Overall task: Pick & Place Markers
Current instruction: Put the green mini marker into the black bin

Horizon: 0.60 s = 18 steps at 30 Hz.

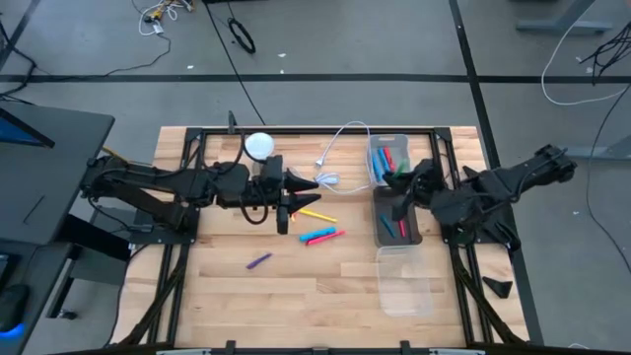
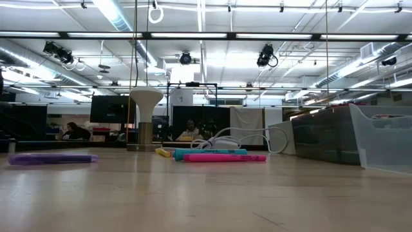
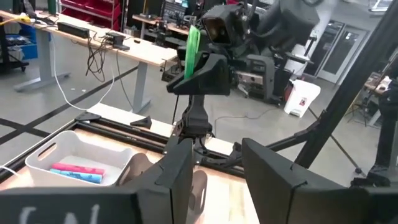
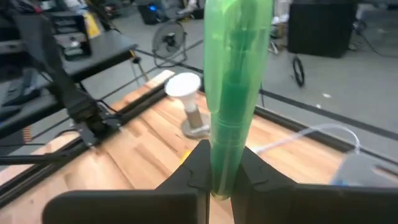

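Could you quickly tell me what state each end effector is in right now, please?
Left end effector: open, holding nothing.
Right end effector: closed on a green marker.

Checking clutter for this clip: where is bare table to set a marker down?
Free: the wood below the purple marker, left of the empty clear bin. Crowded: mid-table around the left gripper, the loose markers, white cable and filled bins.

green marker (image 4: 236, 93), pink marker (image 2: 225, 157), teal marker (image 2: 209, 152), seemingly purple marker (image 2: 50, 158).
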Available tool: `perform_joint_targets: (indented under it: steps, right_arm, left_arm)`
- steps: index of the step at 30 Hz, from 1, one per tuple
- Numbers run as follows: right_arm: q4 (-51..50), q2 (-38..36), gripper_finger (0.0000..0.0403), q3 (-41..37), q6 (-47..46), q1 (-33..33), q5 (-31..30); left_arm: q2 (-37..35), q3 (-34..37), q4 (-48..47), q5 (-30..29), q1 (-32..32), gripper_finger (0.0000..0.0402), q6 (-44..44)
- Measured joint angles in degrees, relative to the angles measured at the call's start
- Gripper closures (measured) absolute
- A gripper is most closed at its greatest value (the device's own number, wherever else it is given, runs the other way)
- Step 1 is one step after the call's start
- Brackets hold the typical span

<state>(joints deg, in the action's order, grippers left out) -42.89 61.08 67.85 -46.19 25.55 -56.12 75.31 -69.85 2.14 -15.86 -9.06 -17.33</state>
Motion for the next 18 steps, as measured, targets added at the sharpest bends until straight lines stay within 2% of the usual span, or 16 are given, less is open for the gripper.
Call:
perform_joint_targets:
  steps: [9,14,18]
  right_arm:
    - [-15.4,0.1,0.0378,0.0,-18.9,1.3,-0.5]
    - [-20.0,0.5,0.0378,0.0,-27.1,-1.5,8.0]
    - [-25.4,1.3,0.0378,0.0,-33.0,-5.5,19.8]
  left_arm:
    - [0.0,0.0,-0.7,0.0,0.0,0.026,0.0]
    - [0.0,0.0,-0.7,-0.4,0.0,0.026,0.0]
    - [0.0,0.0,-0.7,-2.1,0.0,0.026,0.1]
